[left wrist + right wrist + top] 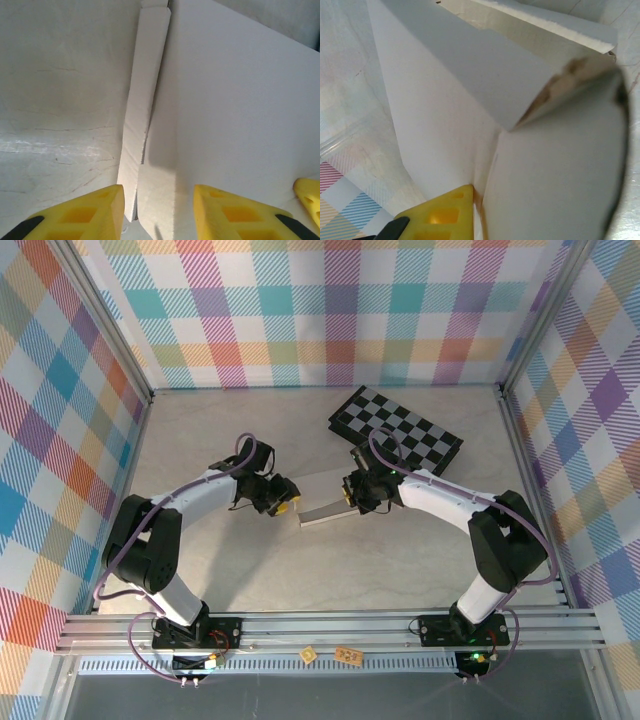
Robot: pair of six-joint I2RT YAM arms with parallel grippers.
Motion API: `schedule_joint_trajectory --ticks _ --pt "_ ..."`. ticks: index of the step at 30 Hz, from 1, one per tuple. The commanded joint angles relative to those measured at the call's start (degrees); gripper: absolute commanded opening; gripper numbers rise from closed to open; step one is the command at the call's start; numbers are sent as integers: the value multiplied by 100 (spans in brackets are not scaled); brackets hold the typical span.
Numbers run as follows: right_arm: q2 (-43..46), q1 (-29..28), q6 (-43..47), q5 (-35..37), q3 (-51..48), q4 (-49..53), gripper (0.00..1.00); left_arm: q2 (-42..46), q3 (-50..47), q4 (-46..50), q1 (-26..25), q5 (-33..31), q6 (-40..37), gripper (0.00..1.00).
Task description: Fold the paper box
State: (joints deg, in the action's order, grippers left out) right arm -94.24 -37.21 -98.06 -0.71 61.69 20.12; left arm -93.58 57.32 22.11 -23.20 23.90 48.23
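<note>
Two arms reach in from the near edge of the tabletop point(300, 575) and meet over its middle, where the box point(322, 504) lies between them. From above we see it as a white card shape, long and narrow. It is angled so that one end points toward the near left and the other toward the far right. The left gripper point(283, 506) sits at the near-left end and the right gripper point(353, 490) at the far-right end.

From the left wrist we see that gripper's yellow fingers point(87, 215) spread apart, low over the card. A broad white panel runs away from them, with a narrow flap folded along its left side. The crease between panel and flap falls in the gap between the fingers. A further yellow piece point(310, 200) shows on the panel at the right edge of that view; we cannot tell what it belongs to.

From the right wrist we see one yellow finger point(440, 220) with a white wall of the box hard against its inner side. The right gripper is pressed together on that wall. A grey, blurred flap curls close to the lens on the right.

A checkerboard point(395, 428) lies tilted by the far edge, right of centre, near the box but apart from it.
</note>
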Motion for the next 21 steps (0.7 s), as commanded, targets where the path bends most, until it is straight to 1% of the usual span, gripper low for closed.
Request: schedule_joint_trajectory --ticks 1,8,14,18,21 --pt "-75 -30 103 -35 -34 531 13 -111 32 -140 -87 253 108 40" --pt "-86 -32 128 -95 1 475 12 -82 26 -311 -184 178 288 38" --pt "-54 -32 82 -148 -9 429 11 -68 -82 -524 -246 158 415 32" --pt "-51 -30 68 -196 27 432 11 -75 -112 -774 -281 150 510 26" --pt "-73 -36 66 -256 27 414 11 -22 -74 -736 -281 58 507 21"
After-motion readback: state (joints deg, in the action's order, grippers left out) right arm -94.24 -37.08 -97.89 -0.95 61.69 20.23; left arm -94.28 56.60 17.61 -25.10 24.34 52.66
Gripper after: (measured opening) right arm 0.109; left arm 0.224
